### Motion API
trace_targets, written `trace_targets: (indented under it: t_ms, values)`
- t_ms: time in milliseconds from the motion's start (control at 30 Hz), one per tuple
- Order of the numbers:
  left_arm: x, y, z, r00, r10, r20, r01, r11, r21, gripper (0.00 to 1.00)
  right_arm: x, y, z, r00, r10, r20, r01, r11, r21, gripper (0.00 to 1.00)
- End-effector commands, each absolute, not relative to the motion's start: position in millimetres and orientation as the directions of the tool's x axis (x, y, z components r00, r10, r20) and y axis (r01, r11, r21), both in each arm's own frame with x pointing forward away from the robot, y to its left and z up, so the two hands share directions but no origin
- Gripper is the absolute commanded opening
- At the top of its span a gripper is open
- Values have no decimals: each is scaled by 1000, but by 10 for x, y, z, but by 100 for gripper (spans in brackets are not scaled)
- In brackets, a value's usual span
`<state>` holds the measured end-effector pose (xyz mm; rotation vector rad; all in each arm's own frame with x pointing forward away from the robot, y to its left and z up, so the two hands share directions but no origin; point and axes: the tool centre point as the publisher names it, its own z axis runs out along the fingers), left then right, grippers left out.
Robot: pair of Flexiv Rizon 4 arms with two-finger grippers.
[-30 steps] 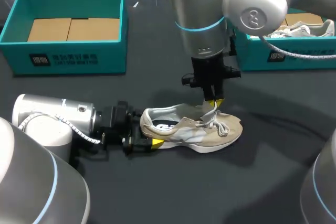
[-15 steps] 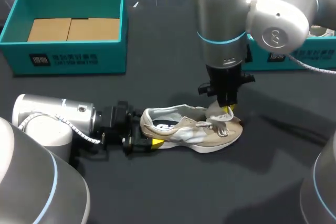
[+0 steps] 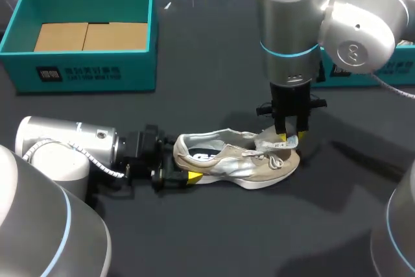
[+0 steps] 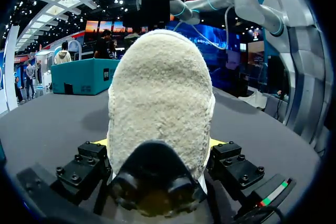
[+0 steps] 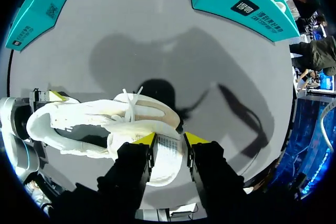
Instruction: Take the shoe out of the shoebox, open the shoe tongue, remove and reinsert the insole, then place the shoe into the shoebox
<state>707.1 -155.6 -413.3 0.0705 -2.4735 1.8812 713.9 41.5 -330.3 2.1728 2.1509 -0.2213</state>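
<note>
Two yellow-tipped grippers, one shoe and two boxes are recorded on the dark grey table (image 3: 214, 238).

Item 1: beige and white lace-up sneaker (image 3: 241, 160). It is stood on its sole on the table near the middle, outside both boxes. The heel is turned toward the left arm and the toe toward the right side. Loose white laces (image 3: 275, 156) are draped over the upper. In the left wrist view only the fleecy back of the heel (image 4: 160, 87) is shown, upright.

Item 2: left gripper (image 3: 178, 174). It is laid low and level just above the table and is clamped on the sneaker's heel. In its own view (image 4: 159, 142) the heel is seen filling the gap, with a yellow tip pressed against each flank.

Item 3: right gripper (image 3: 290, 139). It is pointed straight down over the forefoot. Its fingers are drawn close together and are pinched on the white padded tongue (image 5: 167, 148) from both sides. The tongue is held lifted out of the throat and drawn toward the toe.

Item 4: open teal cardboard shoebox (image 3: 84, 69). It is placed at the far left of the table, well apart from the sneaker. A brown cardboard liner (image 3: 91, 36) is seen in its bottom.

Item 5: second teal box (image 3: 343, 69). It is set at the far right, largely hidden behind the right arm; its contents cannot be told.
</note>
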Motion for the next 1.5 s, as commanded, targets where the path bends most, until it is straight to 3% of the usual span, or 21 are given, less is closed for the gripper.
trace_targets:
  t_ms: [33,167,267,500,733,900,967,1100,1300,1400,1467,1500]
  values:
    - [7062,-1576,-4151,-998,-18,53,-56,267,-962,0,7081,316,-3352,33,988,-152,999,-39,-37,49]
    - [7062,-1576,-4151,-998,-18,53,-56,267,-962,0,7077,260,-3370,68,983,-170,996,-77,-43,53]
    - [7062,-1576,-4151,-998,-18,53,-56,267,-962,0,7071,210,-3317,89,978,-186,994,-99,-43,49]
    - [7062,-1576,-4151,-998,-18,53,-56,267,-962,0,7048,265,-2868,77,973,-219,997,-79,0,49]
    - [7062,-1576,-4151,-998,-18,53,-56,267,-962,0,7033,548,-2339,-41,976,-215,997,53,50,48]
    - [7062,-1576,-4151,-998,-18,53,-56,267,-962,0,7060,780,-2078,-214,959,-188,972,229,59,46]
    - [7062,-1576,-4151,-998,-18,53,-56,267,-962,0,7080,879,-2020,-297,940,-168,950,309,50,39]
    - [7062,-1576,-4151,-998,-18,53,-56,267,-962,0,7130,1047,-1949,-422,895,-148,902,431,37,37]
    - [7062,-1576,-4151,-998,-18,53,-56,267,-962,0,7166,1222,-1879,-565,816,-127,821,570,11,26]
    - [7062,-1576,-4151,-998,-18,53,-56,267,-962,0,7166,1293,-1857,-650,747,-142,754,657,4,15]
    - [7062,-1576,-4151,-998,-18,53,-56,267,-962,0,7159,1330,-1855,-703,698,-135,704,711,12,0]
    - [7062,-1576,-4151,-998,-18,53,-56,267,-962,0,7155,1343,-1860,-729,673,-123,676,737,25,0]
